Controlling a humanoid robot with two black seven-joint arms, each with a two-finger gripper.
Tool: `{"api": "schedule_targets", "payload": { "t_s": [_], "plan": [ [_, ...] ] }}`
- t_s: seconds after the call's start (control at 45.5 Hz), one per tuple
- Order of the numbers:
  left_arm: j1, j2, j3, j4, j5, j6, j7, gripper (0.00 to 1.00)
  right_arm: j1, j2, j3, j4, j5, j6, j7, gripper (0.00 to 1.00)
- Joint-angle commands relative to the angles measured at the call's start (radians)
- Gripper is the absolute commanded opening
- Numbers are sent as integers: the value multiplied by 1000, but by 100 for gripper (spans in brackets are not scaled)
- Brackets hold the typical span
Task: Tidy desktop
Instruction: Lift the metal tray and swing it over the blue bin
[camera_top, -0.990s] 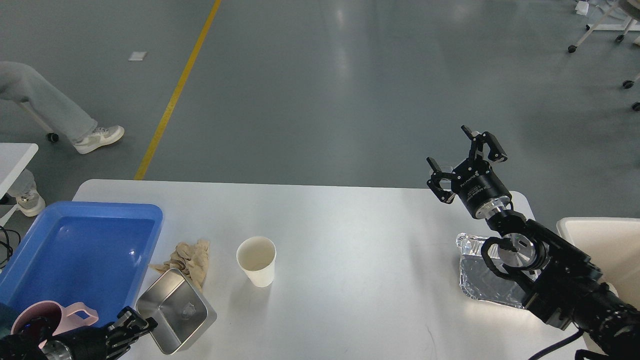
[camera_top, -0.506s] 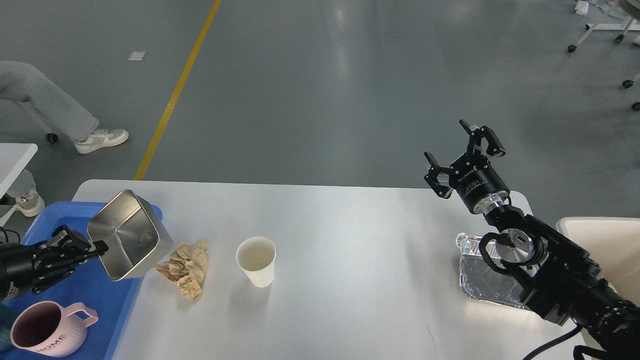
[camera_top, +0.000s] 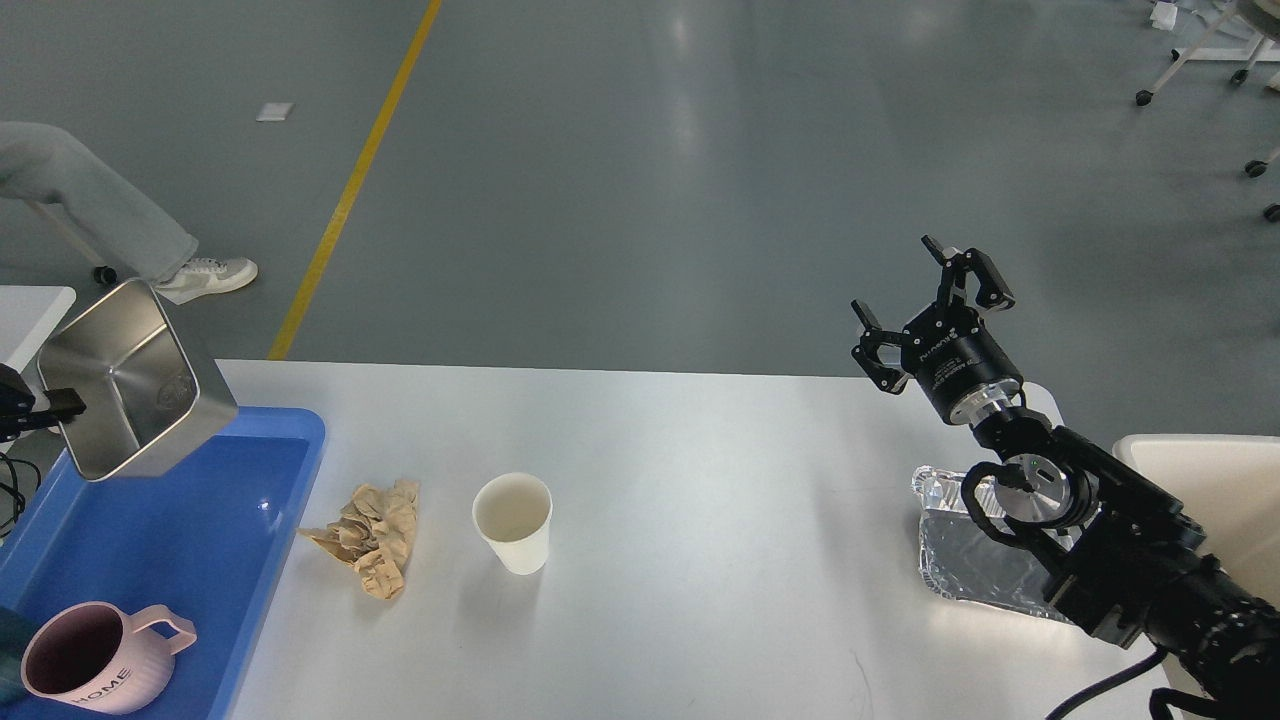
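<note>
The desktop (camera_top: 700, 470) is a wide pale grey-white tabletop. My left gripper (camera_top: 45, 405) shows only at the left edge, shut on the rim of a square steel container (camera_top: 135, 385). It holds the container tilted in the air above the far end of the blue tray (camera_top: 200, 520). A pink mug (camera_top: 80, 655) stands in the tray's near corner. A crumpled brown paper (camera_top: 370, 535) and a white paper cup (camera_top: 513, 520) sit on the desktop right of the tray. My right gripper (camera_top: 915, 290) is open and empty above the far right edge.
A crumpled foil tray (camera_top: 955, 565) lies at the desktop's right side, partly under my right arm. A cream bin (camera_top: 1210, 480) stands just past the right edge. A small white table corner (camera_top: 30, 300) and a person's leg (camera_top: 100, 215) are at the left.
My left gripper has lifted the steel container from the desktop's near edge and carried it up and left, over the far end of the blue tray. The right arm has barely moved.
</note>
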Motion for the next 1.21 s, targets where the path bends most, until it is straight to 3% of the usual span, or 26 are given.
{"api": "schedule_targets", "payload": {
  "t_s": [0.0,0.33,0.726,1.188],
  "plan": [
    [0,23,-19,47,-1,-46,-7,6,0,1,0,0,0,0,0,100],
    [20,-18,38,198,-1,-40,-10,6,0,-3,0,-2,0,0,0,100],
    [28,-286,70,575,1,-40,-2,6,0,-3,0,0,0,0,0,100],
    [38,-535,70,860,1,-40,-11,6,-15,-12,-2,0,0,0,0,100]
  ]
}}
